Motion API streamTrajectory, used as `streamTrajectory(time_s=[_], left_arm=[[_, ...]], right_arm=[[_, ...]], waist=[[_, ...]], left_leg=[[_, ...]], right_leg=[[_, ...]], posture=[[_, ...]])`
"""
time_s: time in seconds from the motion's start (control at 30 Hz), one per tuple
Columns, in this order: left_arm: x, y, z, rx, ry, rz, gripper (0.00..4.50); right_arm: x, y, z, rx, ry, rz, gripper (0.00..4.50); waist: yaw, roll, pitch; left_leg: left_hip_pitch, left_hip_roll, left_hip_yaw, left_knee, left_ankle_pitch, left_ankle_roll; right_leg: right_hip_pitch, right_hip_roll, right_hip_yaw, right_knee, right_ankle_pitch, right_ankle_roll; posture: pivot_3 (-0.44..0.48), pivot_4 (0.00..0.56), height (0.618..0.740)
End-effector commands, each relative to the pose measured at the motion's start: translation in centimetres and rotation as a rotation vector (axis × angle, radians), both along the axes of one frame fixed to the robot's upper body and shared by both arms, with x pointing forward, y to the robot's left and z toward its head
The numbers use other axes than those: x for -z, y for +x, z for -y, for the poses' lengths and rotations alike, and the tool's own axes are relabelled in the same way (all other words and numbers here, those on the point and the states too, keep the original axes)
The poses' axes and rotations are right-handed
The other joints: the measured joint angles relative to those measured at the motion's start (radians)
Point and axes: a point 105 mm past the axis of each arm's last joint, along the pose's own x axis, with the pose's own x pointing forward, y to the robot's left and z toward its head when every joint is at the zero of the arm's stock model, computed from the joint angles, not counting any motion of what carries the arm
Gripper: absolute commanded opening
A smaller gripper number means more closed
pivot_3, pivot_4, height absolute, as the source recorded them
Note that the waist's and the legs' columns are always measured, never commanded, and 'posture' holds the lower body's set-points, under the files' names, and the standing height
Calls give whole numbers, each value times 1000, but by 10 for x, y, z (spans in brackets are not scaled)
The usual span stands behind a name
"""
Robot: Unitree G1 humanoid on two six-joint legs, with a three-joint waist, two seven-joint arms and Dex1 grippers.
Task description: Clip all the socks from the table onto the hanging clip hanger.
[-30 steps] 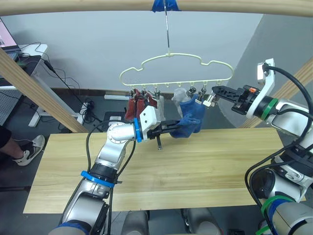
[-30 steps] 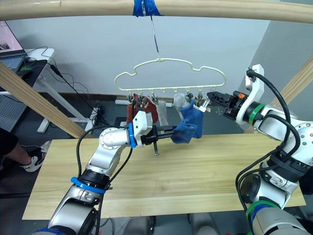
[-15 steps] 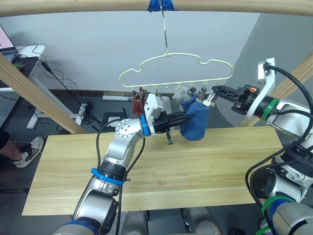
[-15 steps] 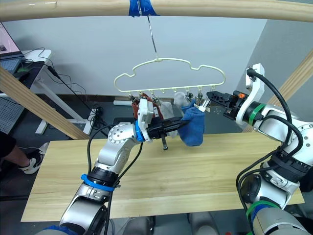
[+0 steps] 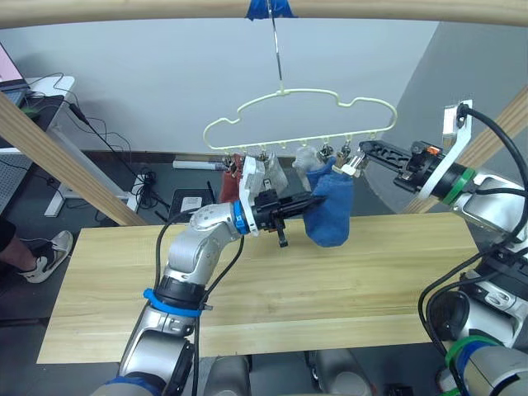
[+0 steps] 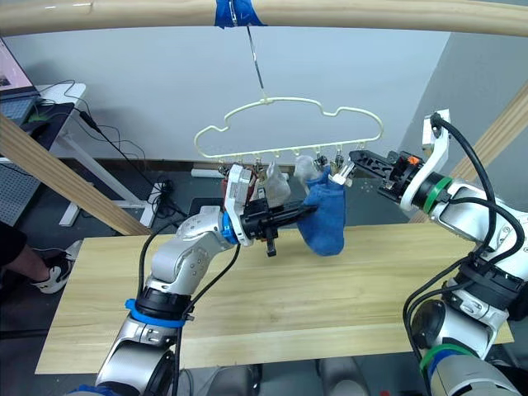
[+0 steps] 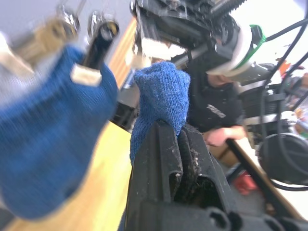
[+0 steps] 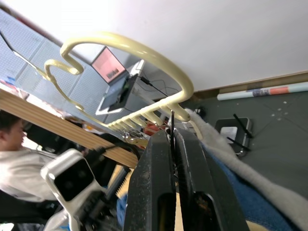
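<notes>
Left eye view shows the clip hanger [image 5: 301, 115] hanging from a wooden rail [image 5: 264, 10] above the bench [image 5: 330, 280]. Red socks [image 5: 233, 169], grey socks [image 5: 304, 157] and one blue sock [image 5: 330, 210] already hang from its clips. No socks lie on the bench.

The left pincer [image 5: 307, 200] is clamped on the last blue sock [image 7: 161, 98] and holds it up next to the hanging blue one. In the left wrist view the sock's end sticks up out of the tight jaws. The right pincer [image 5: 361, 152] reaches in from the right. It is squeezed together on a silver clip [image 5: 348, 163] at the right end of the row.

This looks like the last sock. To do it well, the right pincer should keep squeezing so the clip's mouth gapes. The left pincer should push the sock's edge deep into that mouth, not just the tip. Then the right lets the clip bite first. The left lets go after. The hanger can swing, so slow moves are best.
</notes>
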Motion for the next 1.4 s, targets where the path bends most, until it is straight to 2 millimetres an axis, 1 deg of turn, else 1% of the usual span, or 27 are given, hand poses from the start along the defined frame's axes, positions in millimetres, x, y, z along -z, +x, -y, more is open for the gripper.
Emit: streamTrajectory(time_s=[0.03,0.17,0.27,0.5,0.77,0.8,0.83,0.93,1.03,1.13,1.17,1.2,1.23,1.3,1.37,1.4], left_arm=[[-13,-4,1,14,-43,5,20],[-17,4,1,-7,-66,-23,20],[-18,5,3,-3,-67,-25,20],[-26,8,10,-8,-99,-16,20],[-28,6,10,2,-101,-16,20],[-28,6,9,3,-100,-16,0],[-28,6,9,4,-98,-15,0],[-27,5,9,7,-91,-8,0],[-27,6,10,5,-81,4,0],[-24,6,11,-2,-61,32,0],[-20,7,12,-4,-40,36,239],[-15,6,13,0,-17,35,502],[-12,5,14,4,-2,35,692],[-6,4,15,3,11,31,1355],[1,2,16,10,27,17,1979],[7,1,16,12,50,20,2284]], right_arm=[[-17,-13,-5,-58,50,41,0],[-14,-17,-6,-55,32,3,0],[-13,-18,-8,-55,30,-11,0],[-13,-19,-10,-54,30,-6,0],[-10,-23,-15,-80,12,-3,0],[-10,-23,-16,-88,14,2,528],[-10,-24,-16,-92,13,4,773],[-8,-25,-16,-93,7,2,1895],[-6,-25,-14,-85,-4,-4,2875],[-2,-26,-5,-53,-44,-4,3982],[3,-28,1,-33,-100,3,4313],[9,-30,6,-21,-156,5,4500],[12,-32,9,-16,-193,6,4500],[24,-37,15,-21,-308,22,4500],[35,-41,19,-34,-362,11,4500],[41,-42,20,-36,-395,12,4500]], waist=[[1,0,1],[1,0,1],[1,0,1],[5,0,1],[5,0,1],[5,0,1],[6,0,1],[8,0,1],[9,0,1],[13,-1,1],[16,-1,2],[18,-1,2],[23,-1,2],[27,-1,2],[29,-1,2],[28,-1,2]], left_leg=[[0,2,2,0,0,0],[0,7,15,1,1,1],[-1,7,17,1,1,1],[-2,8,18,1,1,1],[-3,8,18,1,1,1],[-3,8,18,1,1,1],[-3,8,18,1,1,1],[-3,8,18,1,1,1],[-3,8,18,1,1,1],[-3,8,18,1,1,1],[-3,8,18,1,1,1],[-4,8,18,1,1,1],[-4,8,18,1,1,1],[-4,8,18,1,1,1],[-4,8,18,1,1,1],[-4,8,18,1,1,1]], right_leg=[[0,1,0,0,0,0],[0,3,0,-1,0,0],[0,2,1,-1,0,0],[0,2,0,-3,0,0],[-1,2,0,-3,0,0],[-1,2,0,-3,0,0],[-1,2,0,-3,0,0],[-1,2,-1,-3,0,0],[-1,2,-1,-3,0,0],[-1,2,-1,-3,0,0],[-1,2,-1,-3,0,0],[-1,2,-1,-4,0,0],[-1,2,-1,-4,0,0],[-1,2,-1,-5,0,0],[-1,2,-1,-5,0,0],[-1,2,-1,-6,0,0]], posture=[[-154,261,740],[-152,257,740],[-154,255,740],[-152,252,740],[-147,255,740],[-147,254,740],[-147,254,740],[-147,254,740],[-149,258,740],[-149,261,740],[-149,262,740],[-149,262,740],[-149,262,740],[-149,265,740],[-149,265,740],[-149,265,740]])
